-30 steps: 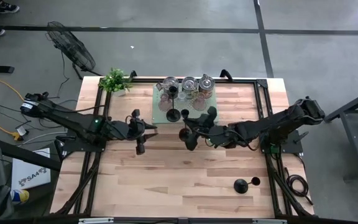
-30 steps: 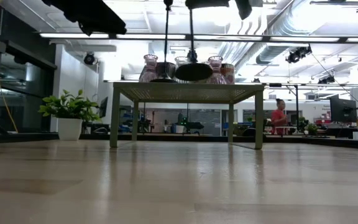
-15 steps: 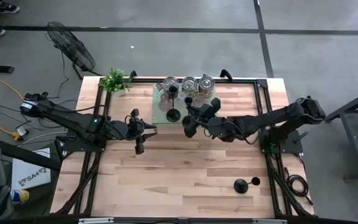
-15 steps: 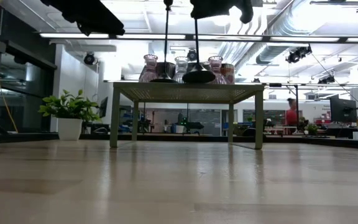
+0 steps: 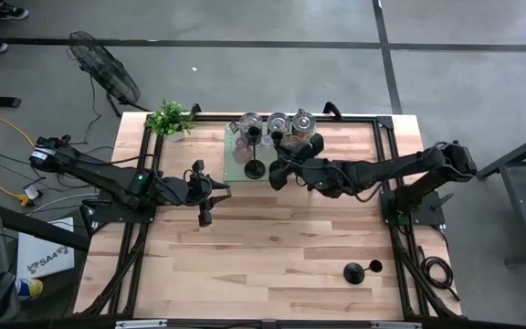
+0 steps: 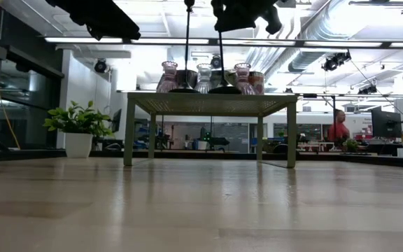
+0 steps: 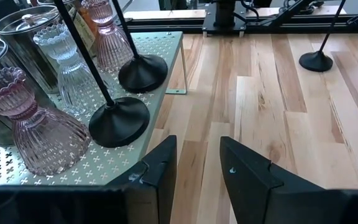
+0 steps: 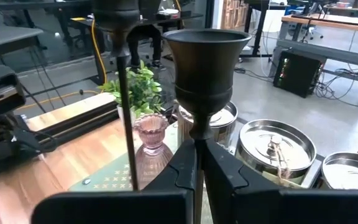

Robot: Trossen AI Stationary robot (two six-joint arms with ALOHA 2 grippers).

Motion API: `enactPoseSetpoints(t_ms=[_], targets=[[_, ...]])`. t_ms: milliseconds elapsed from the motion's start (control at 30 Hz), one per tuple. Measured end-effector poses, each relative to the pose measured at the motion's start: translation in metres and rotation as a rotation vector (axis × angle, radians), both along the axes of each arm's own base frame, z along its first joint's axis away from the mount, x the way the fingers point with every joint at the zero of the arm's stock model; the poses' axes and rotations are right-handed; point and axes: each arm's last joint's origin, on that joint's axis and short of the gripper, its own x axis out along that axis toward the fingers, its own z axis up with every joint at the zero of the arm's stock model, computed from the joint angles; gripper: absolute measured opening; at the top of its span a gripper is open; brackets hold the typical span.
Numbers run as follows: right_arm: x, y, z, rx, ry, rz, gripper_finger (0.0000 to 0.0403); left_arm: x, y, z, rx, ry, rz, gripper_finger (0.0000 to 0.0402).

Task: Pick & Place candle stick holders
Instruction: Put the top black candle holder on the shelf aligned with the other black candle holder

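Observation:
Three black candle stick holders show. One (image 5: pixel 255 168) stands on its round base on the green perforated stand (image 5: pixel 236 155). A second (image 6: pixel 220 56) is held by my right gripper (image 5: pixel 278 174), which is shut on it over the stand's near side. Its base (image 7: pixel 143 71) is at the stand's top, beside the first holder's base (image 7: pixel 118 121). The third (image 5: pixel 352 271) stands on its base on the table at the near right. My left gripper (image 7: pixel 197 180) is open and empty, left of the stand. My right gripper pinches the holder's thin stem (image 8: pixel 195 138) between its two fingers, just below the top cup (image 8: pixel 207 62). The fingers come level from the table's right and lie across the stem. The holder is upright, its base (image 6: pixel 224 89) at the stand's top.
Pink and clear glass vases (image 7: pixel 36 124) and metal tins (image 8: pixel 275 146) crowd the stand's far part. A potted plant (image 5: pixel 167 117) stands at the far left corner. Bare wood lies in front of the stand.
My right gripper has carried the holder toward the table's far edge, from in front of the stand to over it. The holder has stayed upright, and its base has come to the stand's top beside the first holder.

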Motion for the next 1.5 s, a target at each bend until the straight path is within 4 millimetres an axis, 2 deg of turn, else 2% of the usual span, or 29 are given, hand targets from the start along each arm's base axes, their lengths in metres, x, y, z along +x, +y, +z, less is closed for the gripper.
enactPoseSetpoints(t_ms=[333, 1000, 1300, 1500], targets=[[0.001, -0.014, -0.002, 0.016, 0.014, 0.0, 0.0004, 0.0, 0.0, 0.0, 0.0, 0.0, -0.001, 0.0118], [0.0, -0.016, -0.005, 0.024, 0.055, 0.017, 0.0004, 0.0, 0.0, 0.0, -0.001, -0.001, -0.002, 0.0118], [0.0, -0.016, -0.009, 0.024, 0.088, 0.022, 0.0034, 0.0, 0.0, 0.0, -0.001, -0.001, -0.002, 0.0118], [-0.001, -0.016, -0.009, 0.024, 0.088, 0.021, 0.004, 0.0, 0.0, 0.0, -0.001, -0.001, -0.001, 0.0118]])
